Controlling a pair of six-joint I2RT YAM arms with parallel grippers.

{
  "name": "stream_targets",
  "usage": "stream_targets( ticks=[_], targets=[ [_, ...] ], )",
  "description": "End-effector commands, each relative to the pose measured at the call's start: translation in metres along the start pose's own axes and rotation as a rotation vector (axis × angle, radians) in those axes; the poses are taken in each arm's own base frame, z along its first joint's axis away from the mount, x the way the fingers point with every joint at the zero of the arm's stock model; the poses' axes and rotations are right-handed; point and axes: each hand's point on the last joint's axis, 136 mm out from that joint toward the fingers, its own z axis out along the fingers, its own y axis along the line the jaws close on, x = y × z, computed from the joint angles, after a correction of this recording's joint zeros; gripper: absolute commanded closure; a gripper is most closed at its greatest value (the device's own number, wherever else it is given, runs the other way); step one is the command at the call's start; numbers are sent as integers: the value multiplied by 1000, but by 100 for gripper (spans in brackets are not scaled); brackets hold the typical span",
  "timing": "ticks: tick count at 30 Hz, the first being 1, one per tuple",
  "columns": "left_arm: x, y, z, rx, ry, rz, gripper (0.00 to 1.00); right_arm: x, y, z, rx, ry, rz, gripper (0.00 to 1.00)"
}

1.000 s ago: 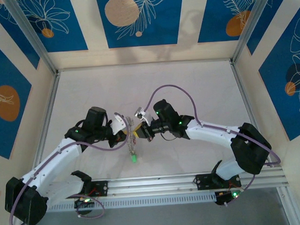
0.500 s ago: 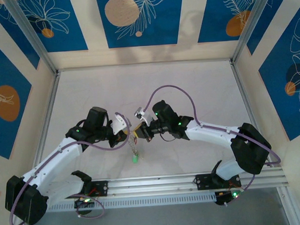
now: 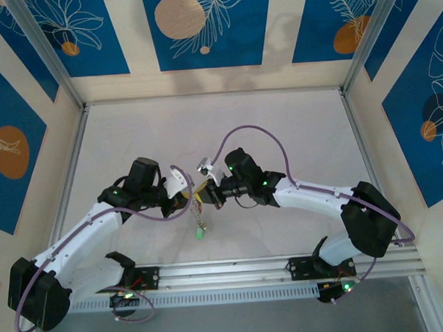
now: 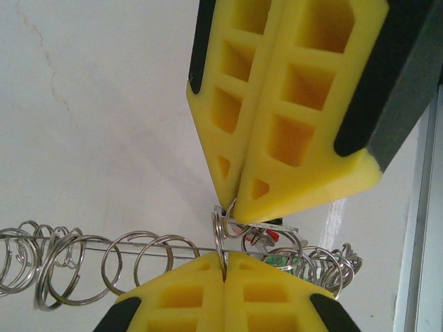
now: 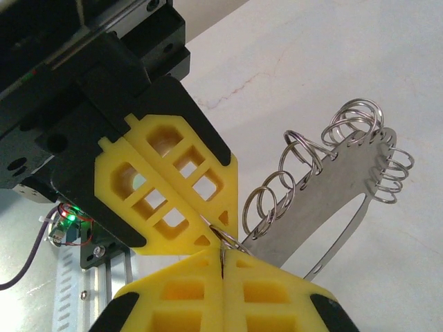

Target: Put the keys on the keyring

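The keyring (image 5: 325, 197) is a flat grey metal loop with many small split rings threaded along its edge. In the left wrist view it runs edge-on as a thin horizontal line, with the rings hanging from it. It sits between the two grippers, over the near middle of the bench (image 3: 279, 134).

The keys (image 4: 266, 236) form a tight cluster of silvery metal and rings just beside the fingertips. Red and green tag pieces show among them, but single keys are too small to tell apart. In the top view a green tag (image 3: 199, 231) hangs on the near side of the grippers.

Left gripper (image 4: 223, 257): yellow fingers pressed together, pinching a small ring (image 4: 219, 232) that enters the seam between them.

Right gripper (image 5: 221, 256): yellow fingers pressed together, with a thin ring edge caught in the seam. Its tips meet the same small ring from the opposite side, so the two grippers stand tip to tip and almost touch
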Motion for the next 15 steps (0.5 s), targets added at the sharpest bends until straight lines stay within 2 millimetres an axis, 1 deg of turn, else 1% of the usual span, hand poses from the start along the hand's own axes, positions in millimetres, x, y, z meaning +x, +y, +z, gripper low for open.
stream_targets(
  ticks=[1, 4, 9, 15],
  targets=[
    [-24, -8, -4, 45, -73, 26, 100, -18, 9, -5, -2, -66, -54, 100],
    [-25, -8, -3, 53, -79, 18, 100, -18, 10, -4, 0, -63, -67, 100],
    [-27, -9, -4, 50, -93, 25, 100, -20, 6, -6, 31, -80, -60, 100],
    [-28, -2, -8, -3, -93, 30, 100, -15, -9, -11, 141, -69, -56, 100]
  ],
)
